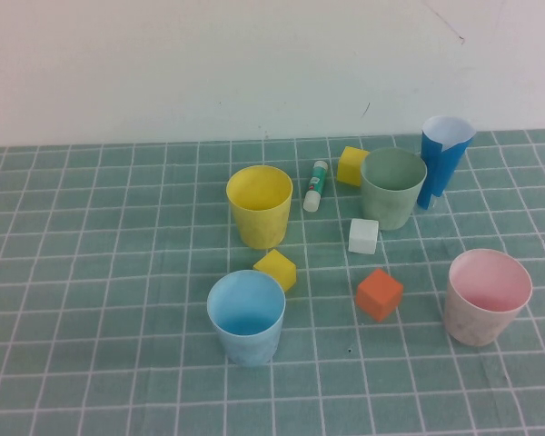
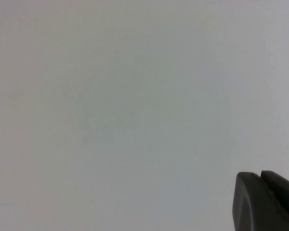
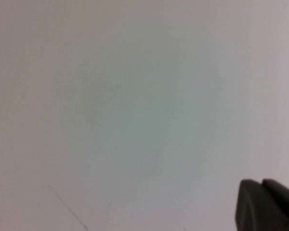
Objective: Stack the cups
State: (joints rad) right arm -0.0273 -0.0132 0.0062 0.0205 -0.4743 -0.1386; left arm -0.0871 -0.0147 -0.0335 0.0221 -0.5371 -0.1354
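Four short wide cups stand upright and apart on the green gridded mat in the high view: a yellow cup (image 1: 259,205) at the middle back, a light blue cup (image 1: 246,316) in front of it, a pale green cup (image 1: 392,187) at the back right, and a pink cup (image 1: 487,295) at the front right. Neither arm shows in the high view. My left gripper (image 2: 260,174) is shut and empty, facing a blank pale surface. My right gripper (image 3: 261,182) is also shut and empty, facing a blank pale surface.
A tall dark-blue cone cup (image 1: 443,157) stands right of the green cup. Between the cups lie a glue stick (image 1: 315,185), two yellow cubes (image 1: 351,165) (image 1: 275,270), a white cube (image 1: 364,235) and an orange cube (image 1: 379,293). A white wall backs the mat.
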